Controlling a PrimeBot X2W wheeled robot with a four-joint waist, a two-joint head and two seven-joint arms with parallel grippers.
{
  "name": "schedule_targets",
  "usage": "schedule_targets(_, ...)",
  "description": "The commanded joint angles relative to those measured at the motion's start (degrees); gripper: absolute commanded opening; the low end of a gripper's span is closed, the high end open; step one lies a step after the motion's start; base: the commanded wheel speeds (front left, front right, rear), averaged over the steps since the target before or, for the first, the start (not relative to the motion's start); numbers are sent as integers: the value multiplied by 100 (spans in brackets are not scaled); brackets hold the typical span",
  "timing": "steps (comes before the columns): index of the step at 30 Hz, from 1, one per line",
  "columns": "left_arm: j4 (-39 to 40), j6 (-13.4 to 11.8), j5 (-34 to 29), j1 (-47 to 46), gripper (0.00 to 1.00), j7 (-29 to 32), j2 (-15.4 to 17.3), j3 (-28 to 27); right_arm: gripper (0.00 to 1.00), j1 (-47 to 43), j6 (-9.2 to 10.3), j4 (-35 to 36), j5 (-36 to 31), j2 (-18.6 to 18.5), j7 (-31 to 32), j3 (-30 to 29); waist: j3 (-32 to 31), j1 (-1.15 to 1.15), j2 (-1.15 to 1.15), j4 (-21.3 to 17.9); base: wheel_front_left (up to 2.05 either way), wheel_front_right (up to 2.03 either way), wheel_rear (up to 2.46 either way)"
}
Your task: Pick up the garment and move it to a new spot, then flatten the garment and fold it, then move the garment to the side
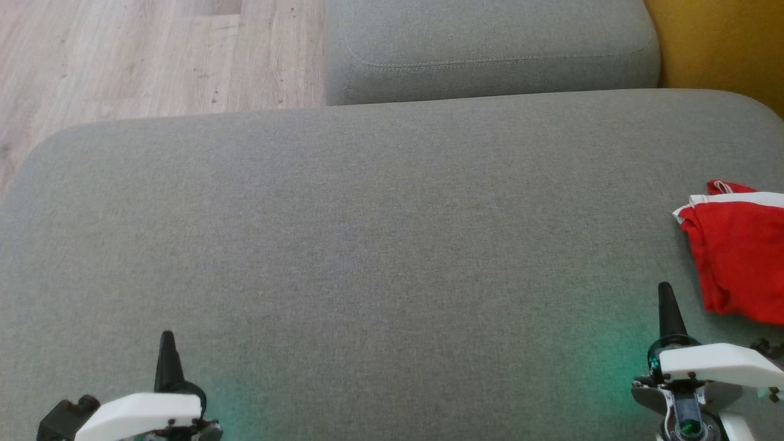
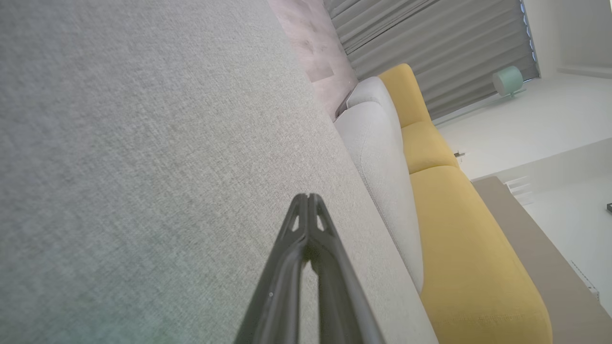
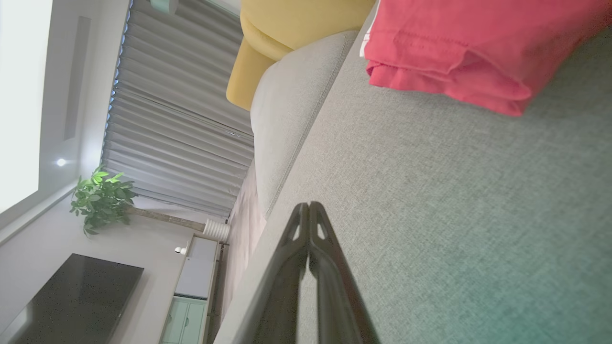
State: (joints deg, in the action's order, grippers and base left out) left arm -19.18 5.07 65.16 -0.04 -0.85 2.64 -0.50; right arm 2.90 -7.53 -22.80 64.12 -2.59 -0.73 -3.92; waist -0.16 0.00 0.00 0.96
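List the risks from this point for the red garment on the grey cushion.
1. The red garment is cut off by the head view's right border, so its full fold and its distance from the edge of the grey cushion cannot be judged; it might slip off.
2. The right end effector is shut and sits near the garment's folded edge; a sideways swing could snag and undo the layers.
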Motion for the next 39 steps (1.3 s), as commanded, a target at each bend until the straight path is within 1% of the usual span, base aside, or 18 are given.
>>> schedule_targets(1, 215, 29, 139, -298, 0, 53, 18, -204, 0, 286, 3, 246, 160, -22, 45, 60, 1, 0, 0, -2, 0, 0, 0)
schedule_targets(39, 496, 231, 2570, -600, 0, 698, 23, -580, 0, 327, 4, 845, 2667, -29, 687, -244, 32, 0, 0, -91, 0, 0, 0)
